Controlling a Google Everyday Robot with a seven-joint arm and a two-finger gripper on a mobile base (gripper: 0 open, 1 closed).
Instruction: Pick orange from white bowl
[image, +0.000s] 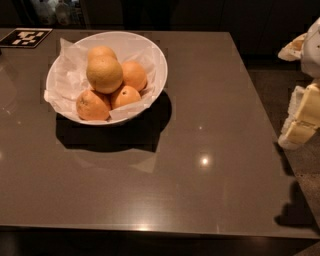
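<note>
The white bowl (155, 57), lined with crumpled white paper, stands on the dark table at the back left. The orange (104, 74), the largest and palest fruit, lies on top of the pile in the bowl's middle. Smaller, deeper-orange fruits lie around it: one behind (101, 51), one to its right (135, 75), and two in front (92, 105) (125, 96). My gripper (299, 127) is at the far right edge of the view, beyond the table's right edge and well away from the bowl. It holds nothing that I can see.
The grey-brown table (200, 150) reaches from the bowl to the front and right edges. A black-and-white marker tag (25, 37) lies at the back left corner. Dark floor lies to the right of the table.
</note>
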